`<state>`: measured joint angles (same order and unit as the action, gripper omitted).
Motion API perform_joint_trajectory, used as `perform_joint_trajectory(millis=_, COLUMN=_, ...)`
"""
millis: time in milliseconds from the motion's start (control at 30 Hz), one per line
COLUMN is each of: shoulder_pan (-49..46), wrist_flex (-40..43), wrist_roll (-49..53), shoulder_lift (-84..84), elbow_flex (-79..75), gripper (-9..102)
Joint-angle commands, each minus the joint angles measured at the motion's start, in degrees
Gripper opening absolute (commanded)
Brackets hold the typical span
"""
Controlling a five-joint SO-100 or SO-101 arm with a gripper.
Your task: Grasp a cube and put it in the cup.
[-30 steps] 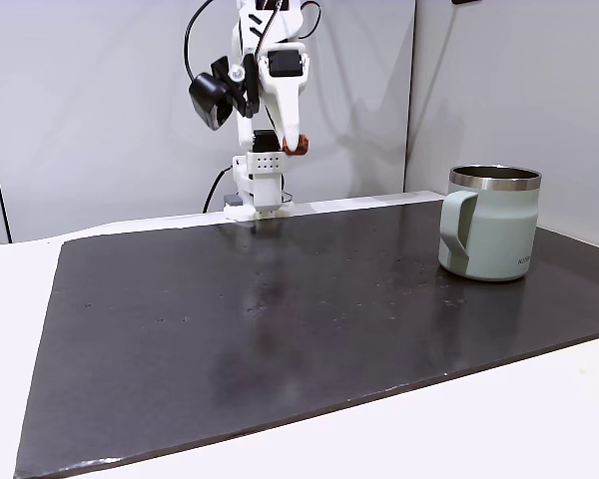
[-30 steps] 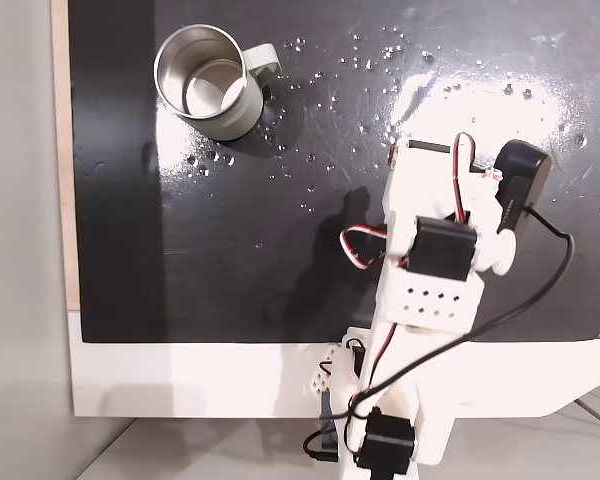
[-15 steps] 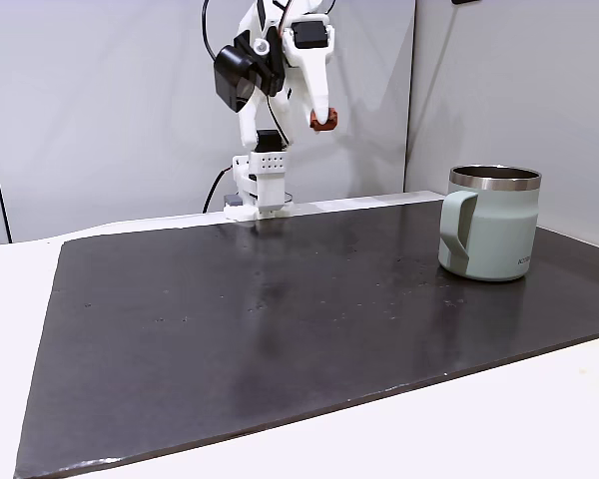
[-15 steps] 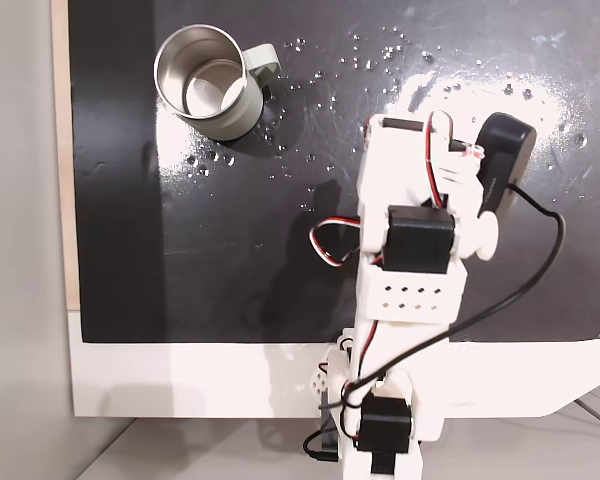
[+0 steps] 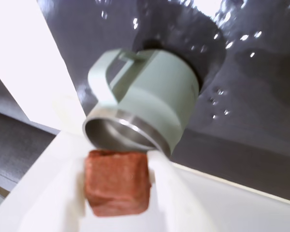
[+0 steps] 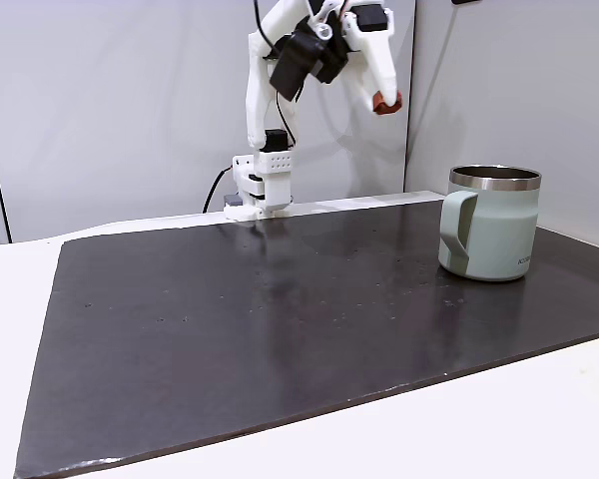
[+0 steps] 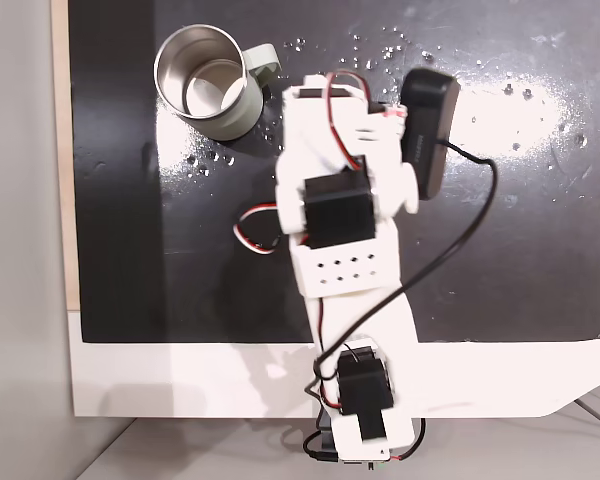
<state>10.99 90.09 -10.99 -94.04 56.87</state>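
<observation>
The mat [image 6: 280,319] is a large dark sheet, glossy; in a fixed view from above it throws white glare and shows scattered bright specks near its far edge [image 7: 460,90], while in a fixed view from the front it reads as dull charcoal lying on a white table [image 6: 20,299]. The arm [image 6: 270,120] is white plastic with black servo blocks and red and black wires; the front view shows it rising from its base at the back of the mat and bending over to the right, high above the surface, while from above it covers the middle of the mat [image 7: 340,220]. The cup [image 6: 491,222] is a squat sage-green cylinder with a steel rim and a loop handle, upright on the right of the mat in the front view; from above its bare steel inside shows [image 7: 195,80], and the wrist view sees it blurred, side-on past the fingertips [image 5: 150,96]. The gripper [image 6: 384,100] has its white fingers [image 5: 162,179] clamped on the cube [image 5: 117,182], a small reddish-brown block with a grainy face. The cube is in the air, well above the mat and to the left of the cup in the front view [image 6: 386,102].
</observation>
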Motion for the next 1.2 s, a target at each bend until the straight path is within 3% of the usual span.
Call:
perform_joint_trajectory(millis=0, shoulder_pan=2.5, wrist_flex=2.2, wrist_roll=-1.3, shoulder_lift=4.7, elbow_flex=-11.5, gripper=8)
perform_joint_trajectory(millis=167, shoulder_pan=4.8, wrist_flex=6.3, wrist_roll=-3.2, shoulder_lift=14.5, elbow_flex=-25.7, gripper=8)
perform_joint_trajectory(millis=1167, shoulder_pan=18.2, wrist_flex=2.0, wrist_roll=2.0, shoulder_lift=37.4, elbow_flex=-45.7, gripper=8)
